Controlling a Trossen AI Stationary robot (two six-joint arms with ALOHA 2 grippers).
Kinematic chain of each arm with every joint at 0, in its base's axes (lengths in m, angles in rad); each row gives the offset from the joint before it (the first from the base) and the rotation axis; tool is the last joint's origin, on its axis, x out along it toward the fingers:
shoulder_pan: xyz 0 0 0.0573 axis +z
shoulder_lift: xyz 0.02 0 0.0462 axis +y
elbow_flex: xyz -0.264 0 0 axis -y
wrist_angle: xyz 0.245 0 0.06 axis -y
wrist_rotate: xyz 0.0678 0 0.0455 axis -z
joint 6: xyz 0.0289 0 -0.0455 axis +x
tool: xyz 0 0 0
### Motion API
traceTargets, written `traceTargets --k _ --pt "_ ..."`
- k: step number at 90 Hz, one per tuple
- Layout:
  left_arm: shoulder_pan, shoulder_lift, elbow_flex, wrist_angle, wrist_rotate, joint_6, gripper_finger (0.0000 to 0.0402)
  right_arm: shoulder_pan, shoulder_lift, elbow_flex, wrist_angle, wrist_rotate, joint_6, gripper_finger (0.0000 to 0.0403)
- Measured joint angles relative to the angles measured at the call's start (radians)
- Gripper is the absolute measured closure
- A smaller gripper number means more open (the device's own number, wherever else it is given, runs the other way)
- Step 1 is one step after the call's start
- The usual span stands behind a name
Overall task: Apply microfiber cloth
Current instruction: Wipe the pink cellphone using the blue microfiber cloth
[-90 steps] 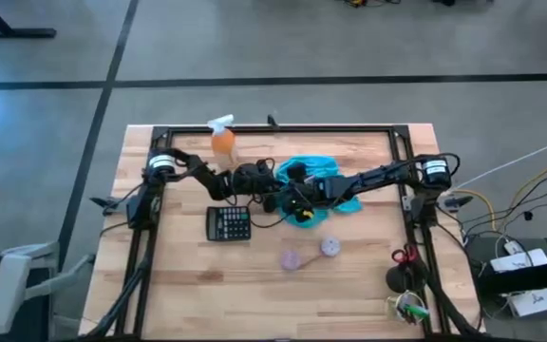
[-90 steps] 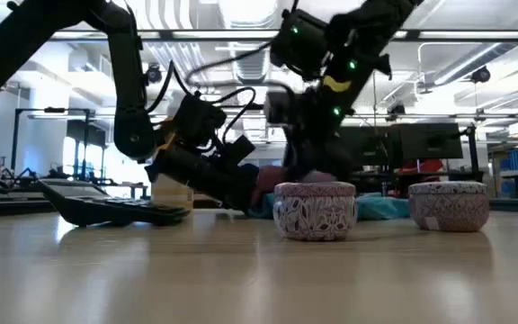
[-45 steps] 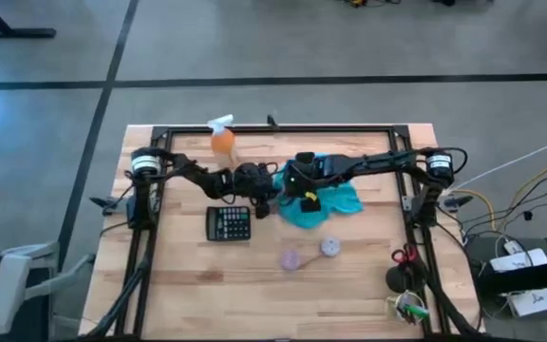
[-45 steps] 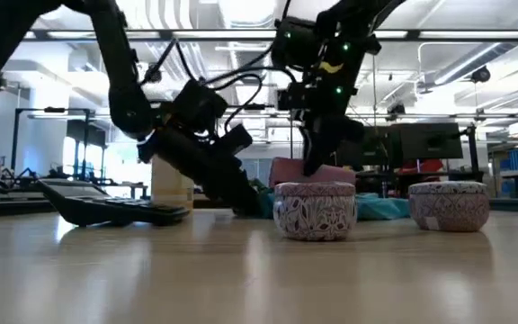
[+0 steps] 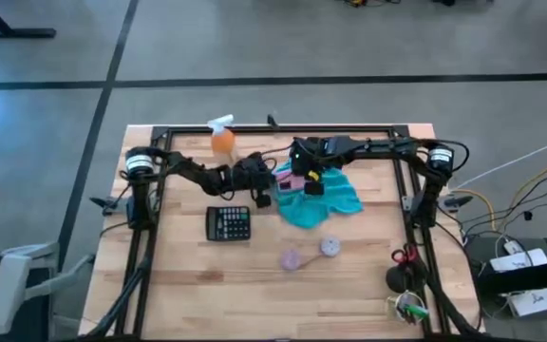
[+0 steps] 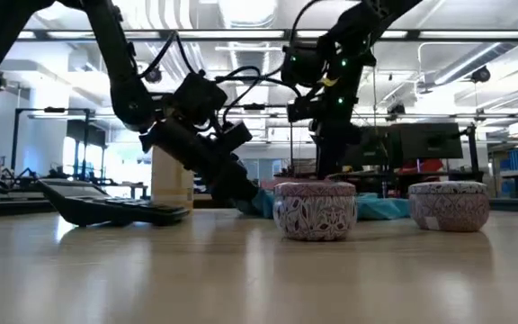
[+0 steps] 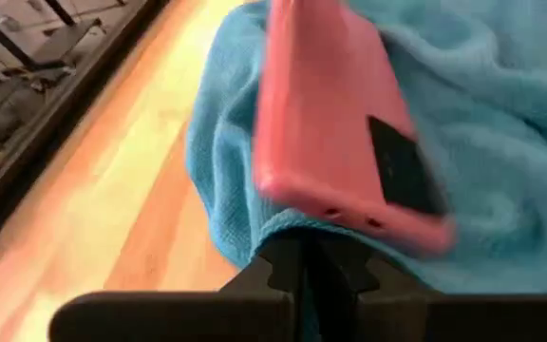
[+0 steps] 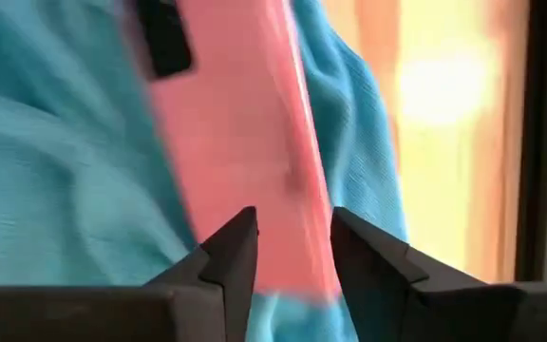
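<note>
the microfiber cloth (image 5: 321,197) lies crumpled on the wooden desk (image 5: 179,285), a little behind the middle, between the two arms. a pink flat object (image 5: 288,182) with a small black patch rests on the left part of the cloth; it looks like a phone in a pink case, but i cannot tell for sure.

the left pincer (image 5: 272,183) comes from the left side and is low at the left edge of the cloth. in the left wrist view its two fingers (image 7: 292,271) are pressed together on a fold of the teal cloth (image 7: 482,142), just under the pink flat object (image 7: 335,133). in the low view the left pincer (image 6: 245,193) slopes down to the desk and touches the cloth (image 6: 385,209) there.

the right pincer (image 5: 310,180) reaches from the right side and is above the pink object, at the back part of the cloth. in the right wrist view its fingers (image 8: 231,252) are spread with a gap, the pink flat object (image 8: 245,161) and the cloth (image 8: 55,190) are seen between and behind them, and nothing is pinched.

an orange spray bottle (image 5: 222,138) stands near the back left of the desk. a black calculator (image 5: 228,223) lies in front of the left pincer, apart from the cloth. two small round tins (image 5: 330,247) stand nearer the front; in the low view they have a pattern (image 6: 314,211). scissors with red handles (image 5: 404,256) lie at the right edge.
</note>
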Motion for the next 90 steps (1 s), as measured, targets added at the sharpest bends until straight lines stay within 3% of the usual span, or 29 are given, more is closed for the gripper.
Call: traceTargets --k 18,38,52,66,75,90 --pt "0.022 0.0 0.0 -0.017 -0.116 0.036 0.0402 -0.017 -0.001 -0.021 -0.127 -0.004 0.07 0.0274" --pt "0.039 -0.002 -0.003 -0.028 -0.118 0.013 0.0402 -0.073 0.007 -0.137 -0.094 0.035 0.088 0.0294" --pt "0.038 -0.002 -0.018 -0.039 -0.095 -0.01 0.0402 -0.121 0.008 -0.207 -0.048 0.036 0.13 0.0324" --pt "0.038 -0.002 -0.019 -0.006 -0.051 -0.042 0.0402 -0.118 0.008 -0.205 -0.034 0.014 0.097 0.0391" --pt "0.038 -0.002 -0.016 0.002 0.02 -0.064 0.0402 -0.099 0.007 -0.161 -0.022 0.003 0.086 0.0395" --pt "0.033 -0.002 -0.015 0.022 0.035 -0.069 0.0402 -0.065 0.002 -0.08 0.007 -0.034 0.065 0.0401"
